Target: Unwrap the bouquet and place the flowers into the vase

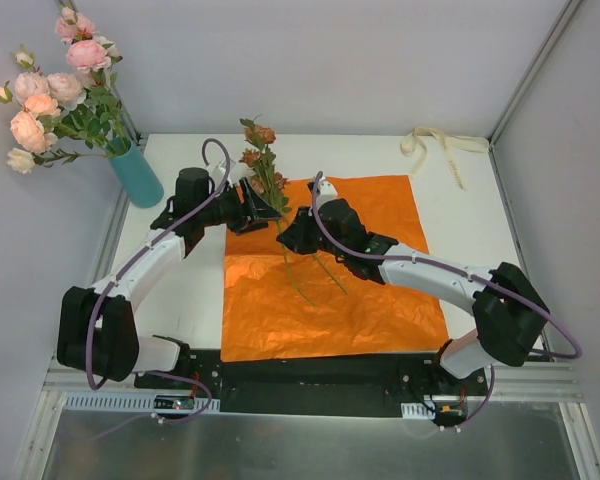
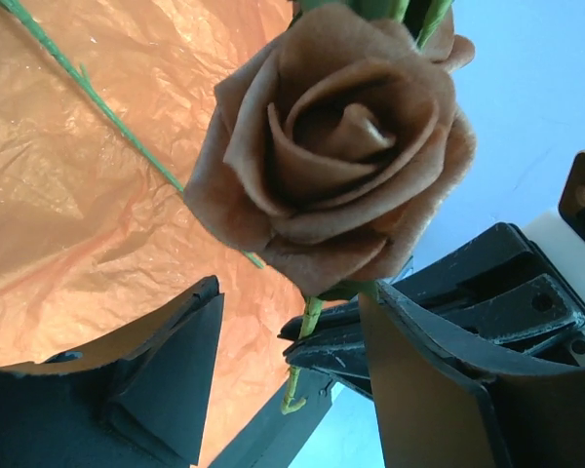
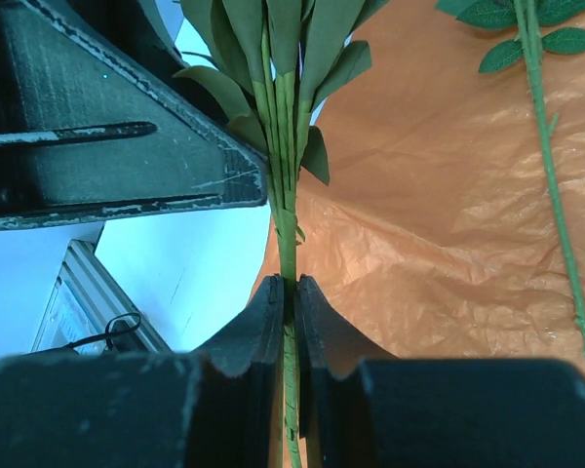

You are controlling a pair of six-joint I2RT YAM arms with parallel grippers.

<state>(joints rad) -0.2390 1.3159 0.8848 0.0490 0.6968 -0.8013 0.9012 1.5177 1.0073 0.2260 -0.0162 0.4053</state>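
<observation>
Green, ribbed stems (image 3: pixel 285 175) sit pinched between the closed black fingers (image 3: pixel 249 331) of the right gripper (image 3: pixel 288 292), flat leaves fanning out just above the grip. The stalks belong to a small sprig of flowers (image 1: pixel 263 160), topped with brownish blooms and held up off the sheet near the middle of the table (image 1: pixel 180 290).

Higher on the same sprig, the left gripper (image 2: pixel 292 361) has its two dark, wedge-shaped fingers (image 2: pixel 175 370) standing apart on either side of the stalk beneath a brown rose (image 2: pixel 336 136). The bloom's soft, felt-like petals curl in tight layers and fill the upper middle of the left wrist view. Whether either finger touches the stalk cannot be told.

Beneath both arms lies the wrapping paper (image 1: pixel 320 290), a crinkled orange sheet spread flat and open. Another thin, leafy stem (image 3: pixel 556 195) lies loose on it beside the held sprig.

At the far left corner, well apart from the grippers, the vase (image 1: pixel 140 178), a plain teal cylinder, stands upright. It already carries a bunch of pink, peach and cream roses (image 1: pixel 55 95) leaning out past the table's edge toward the wall. A cream ribbon (image 1: pixel 440 145) lies in loose loops at the far right corner, off the paper.
</observation>
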